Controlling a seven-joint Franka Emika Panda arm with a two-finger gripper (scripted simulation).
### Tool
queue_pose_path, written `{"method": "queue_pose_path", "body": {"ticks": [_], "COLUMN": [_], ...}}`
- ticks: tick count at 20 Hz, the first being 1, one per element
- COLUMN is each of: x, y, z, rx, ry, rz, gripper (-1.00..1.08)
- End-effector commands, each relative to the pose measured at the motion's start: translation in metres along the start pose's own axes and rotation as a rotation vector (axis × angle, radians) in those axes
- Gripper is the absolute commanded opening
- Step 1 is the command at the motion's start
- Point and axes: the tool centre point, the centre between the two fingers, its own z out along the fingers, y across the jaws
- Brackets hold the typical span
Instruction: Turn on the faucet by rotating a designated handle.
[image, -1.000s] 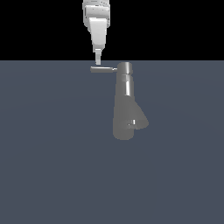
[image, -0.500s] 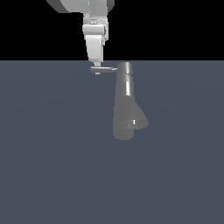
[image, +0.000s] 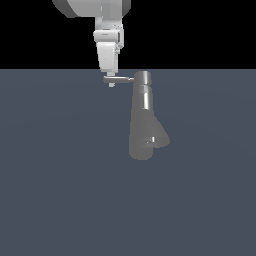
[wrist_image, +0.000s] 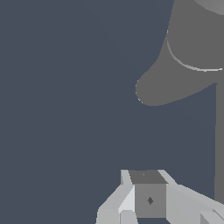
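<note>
The grey metallic faucet (image: 142, 120) stands on the dark floor, its forked base spreading toward the exterior view's right. Its thin handle (image: 122, 79) sticks out sideways from the cap toward the exterior view's left. My white gripper (image: 112, 82) hangs straight down over the handle's free end, its tip level with the rod and touching or just behind it. The fingers look pressed together with nothing between them. In the wrist view the faucet base (wrist_image: 188, 65) fills one corner, the handle (wrist_image: 220, 144) runs along the edge, and the gripper (wrist_image: 148, 194) appears shut.
A flat dark blue-grey floor (image: 60, 190) surrounds the faucet on all sides. The background above it is black. No other objects show.
The arm has come down and more of it shows. The gripper tip dropped from just above the handle's free end to level with it. The faucet body stayed put.
</note>
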Motion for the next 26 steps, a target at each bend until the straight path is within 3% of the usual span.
{"method": "queue_pose_path", "body": {"ticks": [1, 26], "x": [0.0, -0.002], "y": [0.005, 0.078], "z": [-0.003, -0.033], "rx": [0.001, 0.001], "ry": [0.0, 0.0], "rz": [0.0, 0.001], "gripper": [-1.0, -1.0]}}
